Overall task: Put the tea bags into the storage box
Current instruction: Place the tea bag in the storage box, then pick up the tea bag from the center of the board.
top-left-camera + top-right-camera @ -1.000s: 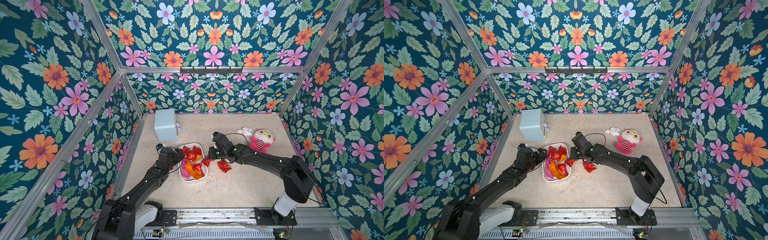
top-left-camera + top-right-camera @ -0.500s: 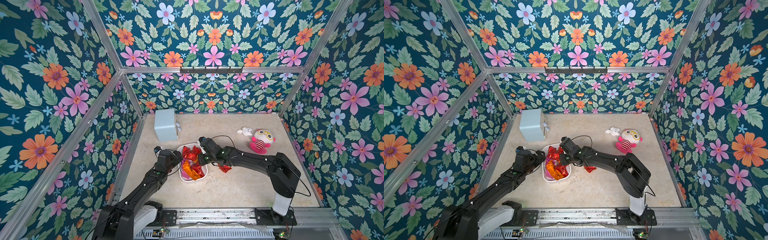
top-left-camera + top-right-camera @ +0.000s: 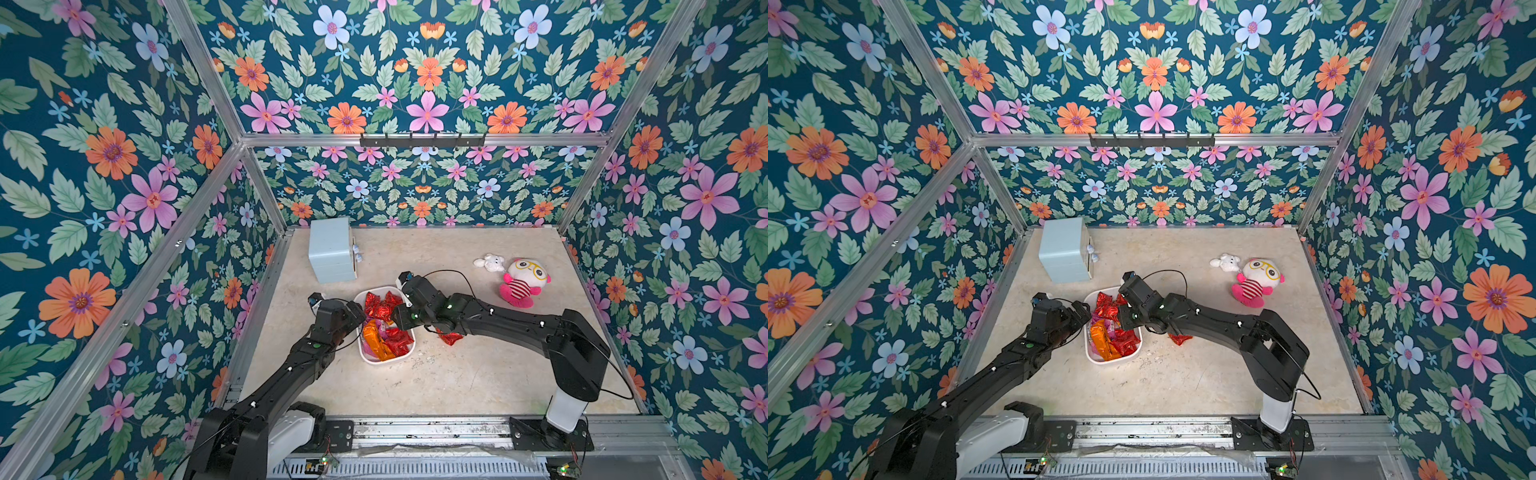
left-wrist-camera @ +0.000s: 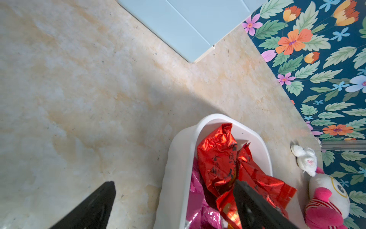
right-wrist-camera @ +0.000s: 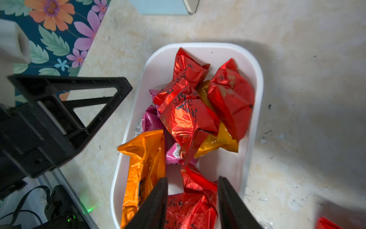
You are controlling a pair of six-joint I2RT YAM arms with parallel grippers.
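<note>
Since a second ago your right hand [image 3: 397, 318] has swung from the open bench [image 3: 436, 386] beside the storage box [image 3: 384, 360] to a spot above it, and the red sachet it carried then seems to have joined the others. In the right wrist view its fingers stand apart with nothing pinched between them, so the hand is open and the drop looks done. Letting go this low over the pile makes sense, since light, crinkly foil could flutter off course from higher up. The tea bags [image 5: 188, 119] fill much of the box, red ones heaped over pink and orange. Your left hand [image 4: 174, 182] is open too, straddling one long wall of the box, one finger outside it and one over the sachets. I take that as a brace to keep the light tray from sliding. One stray tea bag [image 3: 452, 337] lies on the bench, partly under your right forearm and near the box, so the job looks nearly finished; you would have to draw back and turn toward it next.
</note>
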